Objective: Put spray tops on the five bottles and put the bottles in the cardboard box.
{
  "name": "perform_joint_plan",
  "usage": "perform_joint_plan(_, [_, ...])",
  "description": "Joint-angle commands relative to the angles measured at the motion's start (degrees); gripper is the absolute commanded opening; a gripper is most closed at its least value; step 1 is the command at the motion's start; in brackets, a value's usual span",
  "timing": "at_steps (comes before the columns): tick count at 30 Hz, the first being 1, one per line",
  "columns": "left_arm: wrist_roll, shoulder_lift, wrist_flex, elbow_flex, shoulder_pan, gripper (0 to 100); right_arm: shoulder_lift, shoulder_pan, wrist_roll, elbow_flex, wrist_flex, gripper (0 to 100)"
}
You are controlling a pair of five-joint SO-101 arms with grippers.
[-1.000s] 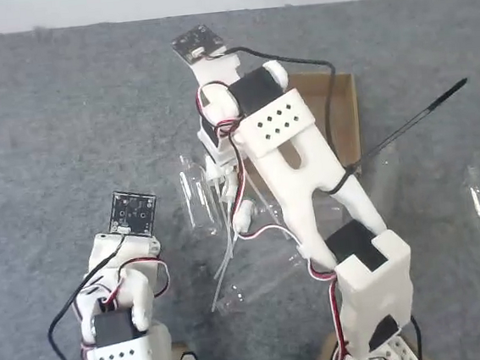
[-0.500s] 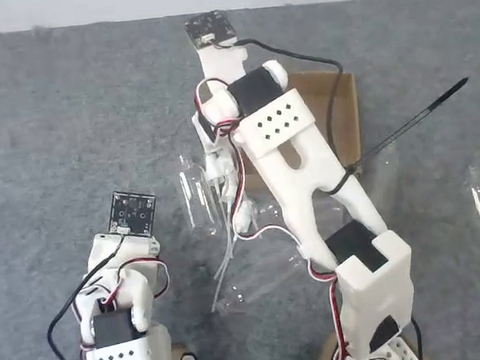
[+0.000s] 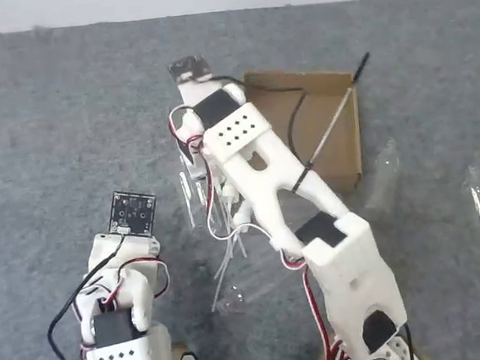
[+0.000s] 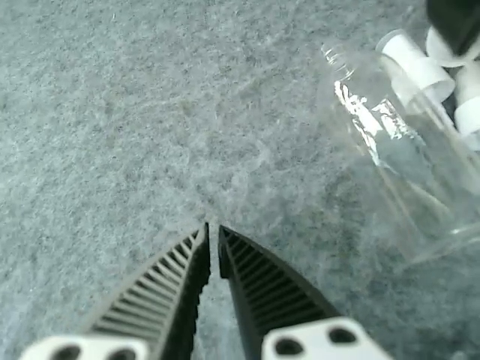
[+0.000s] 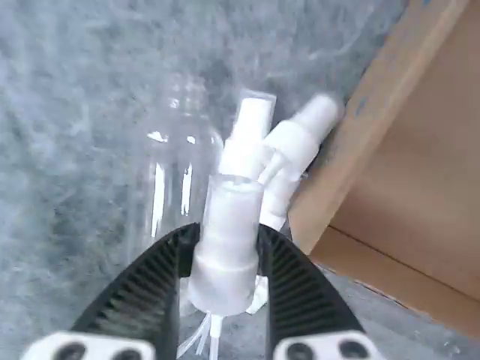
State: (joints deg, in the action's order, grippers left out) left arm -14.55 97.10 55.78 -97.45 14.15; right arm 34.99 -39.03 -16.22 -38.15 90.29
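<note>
White plastic sits in the right tool [image 5: 225,238]: its ribbed jaws are clamped on the collar of a spray top [image 5: 232,199], held just above the grey counter [image 5: 67,67]. Just past it lies a clear bottle [image 5: 169,180] on its side, with several loose tops [image 5: 289,150] at the near wall of the cardboard box [image 5: 420,187].

Seen from the high view, that bottle [image 3: 195,197] lies at 9 o'clock of the box [image 3: 338,141], and two further bottles [image 3: 384,175] lie well apart at its 4 o'clock. Thin dip tubes [image 3: 227,266] trail toward 6 o'clock; whether one belongs to the held top is hard to make out.

The step in hand looks like seating this top on the lying bottle. To do it well, I would:
- Bring the top's axis in line with the neck, since the bottle is loose and round and will roll if pushed from the side.
- Feed the tube into the mouth first, then press and turn.
- Have the other arm pin the bottle's body.

The right arm [image 3: 264,165] stretches from its base at 5 o'clock toward 11 o'clock, with the wrist bent down beside the box. The left arm [image 3: 121,311] is folded at 7 o'clock. The left tool [image 4: 212,236] is closed on nothing and hangs close over the counter, the bottle at its 2 o'clock.
</note>
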Motion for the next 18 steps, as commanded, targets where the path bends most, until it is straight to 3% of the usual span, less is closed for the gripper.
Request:
perform_joint_plan(1, [0.53,0.97,0.26,0.48,0.35,1,0.66,-0.57,-0.70,-0.70,-0.40,2.1])
perform_joint_plan(5, [0.53,0.97,0.26,0.48,0.35,1,1.80,-0.31,-3.25,-0.70,-0.40,2.9])
perform_joint_plan(12, [0.53,0.97,0.26,0.48,0.35,1,1.19,-0.31,-6.24,-0.79,1.71,20.4])
perform_joint_plan(18, [0.53,0.97,0.26,0.48,0.35,1,0.92,-0.22,-5.89,-0.88,2.59,21.0])
